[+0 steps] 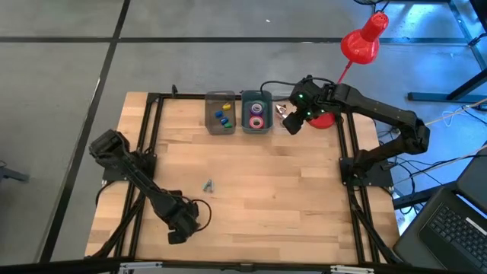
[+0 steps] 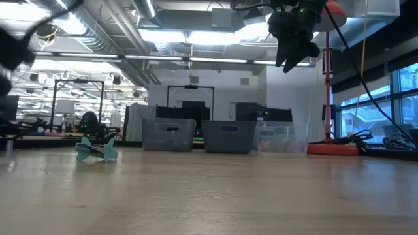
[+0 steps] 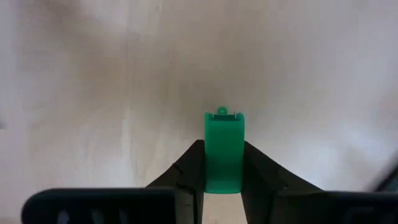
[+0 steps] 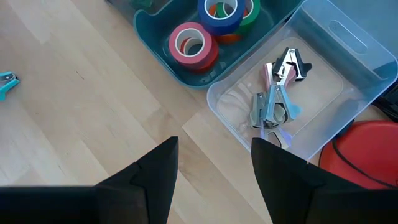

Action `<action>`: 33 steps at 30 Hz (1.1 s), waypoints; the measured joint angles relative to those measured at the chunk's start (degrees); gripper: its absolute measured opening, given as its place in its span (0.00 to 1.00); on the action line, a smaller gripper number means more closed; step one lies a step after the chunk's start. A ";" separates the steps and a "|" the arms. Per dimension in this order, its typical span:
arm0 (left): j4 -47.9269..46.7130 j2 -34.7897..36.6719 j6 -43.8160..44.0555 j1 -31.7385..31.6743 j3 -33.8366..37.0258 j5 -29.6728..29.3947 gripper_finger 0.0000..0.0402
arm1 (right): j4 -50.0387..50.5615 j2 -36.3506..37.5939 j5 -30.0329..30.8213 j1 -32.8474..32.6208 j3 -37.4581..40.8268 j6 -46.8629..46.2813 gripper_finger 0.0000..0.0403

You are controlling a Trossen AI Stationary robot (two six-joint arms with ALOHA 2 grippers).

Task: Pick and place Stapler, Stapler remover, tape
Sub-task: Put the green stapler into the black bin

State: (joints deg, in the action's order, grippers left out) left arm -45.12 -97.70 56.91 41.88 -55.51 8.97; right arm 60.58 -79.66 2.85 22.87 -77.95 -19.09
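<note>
A: Starting at the left, what does the left gripper (image 1: 177, 228) have?

B: It is low over the table's near left corner, with its fingers pinched on the flanks of a small green stapler (image 3: 222, 140). The stapler looks like hard, light, smooth plastic. A side grip near the middle seems best, since it could slip if taken by the tip.

A: And the teal stapler remover (image 1: 208, 184)?

B: It lies loose on the bare wood, well apart from the bins. It is light, with springy jaws, so I'd take it across the wings.

A: Where is the tape (image 4: 194, 45)?

B: The rolls sit in the teal bin (image 1: 257, 123). They are stiff rings, easily gripped across the rim.

A: And the right gripper (image 4: 214, 168)?

B: Its fingers are apart and empty, above the clear bin (image 4: 348, 50) of removers.

A: Can you read any writing?

B: No, none.
</note>
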 joint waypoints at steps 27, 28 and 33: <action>19.66 24.34 -46.35 -72.03 -1.11 -4.03 0.15 | 3.91 0.00 0.13 0.00 0.00 0.15 0.51; 19.77 22.90 -47.24 -74.79 -1.83 -2.68 0.15 | 4.04 0.00 0.13 0.02 0.00 0.17 0.51; 19.65 13.71 -52.50 -83.47 -6.66 3.07 0.15 | 4.00 0.00 2.31 0.04 0.00 1.18 0.51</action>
State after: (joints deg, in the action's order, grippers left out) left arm -25.47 -83.99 4.41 -41.59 -62.17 12.04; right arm 64.57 -79.66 5.16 22.92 -77.95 -17.91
